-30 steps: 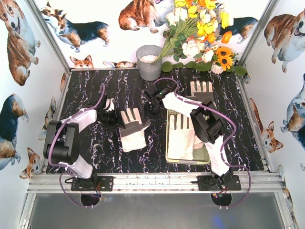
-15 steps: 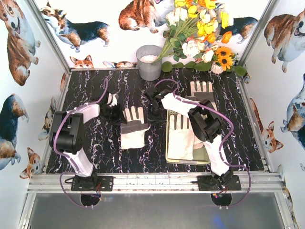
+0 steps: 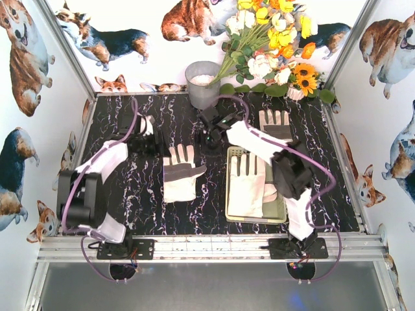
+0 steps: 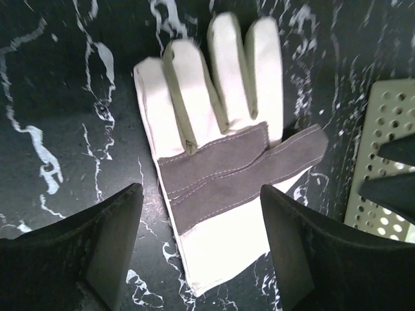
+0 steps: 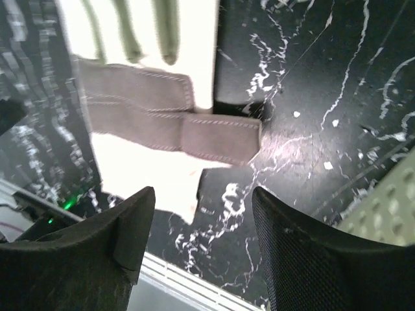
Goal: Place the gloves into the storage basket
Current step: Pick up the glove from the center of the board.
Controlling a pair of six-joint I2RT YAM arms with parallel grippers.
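One cream-white glove with a grey palm patch lies flat on the black marble table, left of the pale yellow-green storage basket. A second glove lies inside the basket. A third glove lies at the back right. My left gripper is open and empty, back-left of the middle glove. In the left wrist view the gripper hangs open above that glove. My right gripper is open and empty behind the middle glove. The right wrist view shows this gripper and the glove.
A round grey metal bucket stands at the back centre, with a bunch of artificial flowers to its right. Dog-print walls close in the table on three sides. The basket's corner shows in the left wrist view and the right wrist view.
My left gripper has drawn back from the middle glove toward the back left, leaving the glove flat on the table. My right gripper has shifted slightly farther back.
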